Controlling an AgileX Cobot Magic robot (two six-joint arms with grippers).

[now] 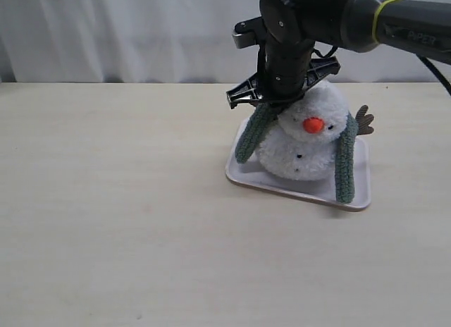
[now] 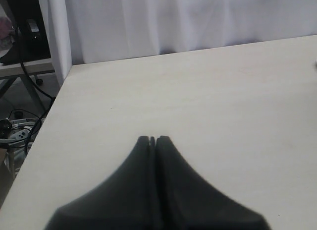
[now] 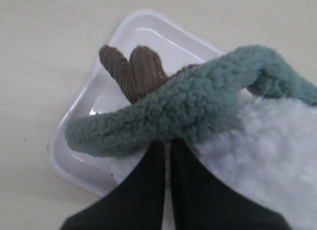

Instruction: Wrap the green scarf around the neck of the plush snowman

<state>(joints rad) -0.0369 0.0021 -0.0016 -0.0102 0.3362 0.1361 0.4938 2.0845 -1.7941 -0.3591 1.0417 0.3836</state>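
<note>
Since the table (image 1: 106, 221) under the snowman (image 1: 310, 147) is looking smooth & pale, the tray (image 1: 243, 177) he's sitting in is risking a skid if the R arm is tugging sideways. Being light plush & leaning, he's prob. tipping w/ it. Round the back of his head/neck the green scarf (image 1: 345, 161) is draping, both ends hanging down his sides and not crossing in front, so the wrap is looking half done.

R gripper (image 3: 166, 143) is sitting shut against the snowman's head, tips burying in the scarf's pile. Can't tell if it's pinching a fold. If it's only catching fuzz, the strip is likely slipping free mid-pull; if it's nipping white fur too, the head is getting dragged. L gripper (image 2: 152, 140) is hanging shut, holding nothing, w/ no snowman showing in its view.

Materials:
- Table: flat, matte, wood-look.
- Tray: glossy white, rounded corners, low rim.
- Snowman: fluffy white balls.
- Scarf: thick, nubbly grey-green, narrow, rounded ends.
- Twig arm (image 1: 363, 120): brown ribbed cord, forking, poking out at his side.
- Nose (image 1: 313, 124): small orange nub.
</note>
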